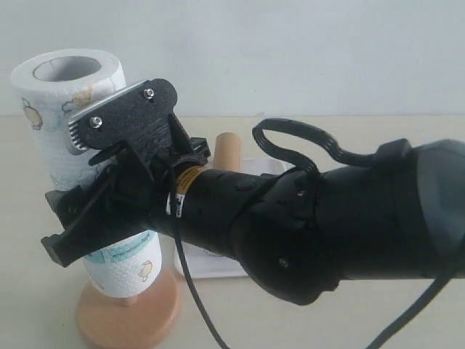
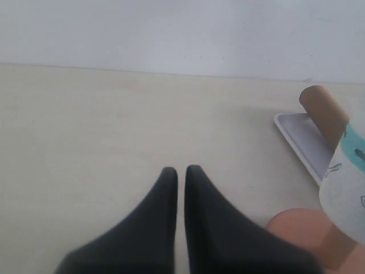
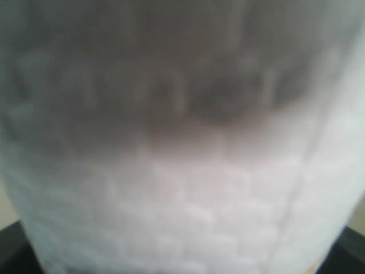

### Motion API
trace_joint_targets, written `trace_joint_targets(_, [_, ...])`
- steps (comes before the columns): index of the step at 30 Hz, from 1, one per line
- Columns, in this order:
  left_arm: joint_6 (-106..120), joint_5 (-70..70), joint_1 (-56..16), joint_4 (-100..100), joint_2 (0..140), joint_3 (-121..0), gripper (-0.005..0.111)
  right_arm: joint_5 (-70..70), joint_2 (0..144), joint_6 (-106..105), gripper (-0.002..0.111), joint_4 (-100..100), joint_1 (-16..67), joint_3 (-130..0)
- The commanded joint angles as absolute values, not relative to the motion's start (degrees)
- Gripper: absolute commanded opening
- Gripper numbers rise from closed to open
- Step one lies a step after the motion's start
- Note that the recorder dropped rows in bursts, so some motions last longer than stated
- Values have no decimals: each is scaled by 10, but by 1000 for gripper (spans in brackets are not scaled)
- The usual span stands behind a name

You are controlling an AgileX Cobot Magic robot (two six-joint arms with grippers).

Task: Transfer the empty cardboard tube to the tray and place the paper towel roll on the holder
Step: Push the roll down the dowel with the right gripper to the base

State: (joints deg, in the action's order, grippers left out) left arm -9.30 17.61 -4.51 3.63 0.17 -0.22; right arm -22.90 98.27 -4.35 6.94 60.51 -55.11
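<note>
The white paper towel roll (image 1: 69, 109) stands tilted over the wooden holder's disc base (image 1: 127, 320), and the pole is hidden inside it. My right gripper (image 1: 80, 193) reaches across from the right and is gripping the roll's middle. In the right wrist view the roll (image 3: 182, 171) fills the frame, blurred. The brown cardboard tube (image 1: 227, 149) rises behind my right arm over the white tray (image 1: 218, 265). The left wrist view shows the tube (image 2: 324, 113), the tray (image 2: 302, 142), the roll (image 2: 349, 182) and the base (image 2: 293, 228) off to one side. My left gripper (image 2: 181, 171) is shut and holds nothing.
The pale tabletop (image 2: 114, 131) spreads out in front of my left gripper, with a plain wall behind it. My bulky right arm (image 1: 327, 225) and its cable (image 1: 196, 305) block most of the tray and the tube's lower part in the exterior view.
</note>
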Motion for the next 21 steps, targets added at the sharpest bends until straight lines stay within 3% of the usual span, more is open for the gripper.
trace_joint_targets(1, [-97,167,-48,34,0,0,4,-264,988,-44,0,70,605,-543])
trace_joint_targets(15, [-97,167,-48,34,0,0,4,-274,1013,-54,2,70,605,-543])
trace_joint_targets(18, [-97,167,-48,34,0,0,4,-276,1013,-54,17,70,605,-543])
trace_joint_targets(21, [-97,167,-48,34,0,0,4,-278,1013,-54,45,70,605,-543])
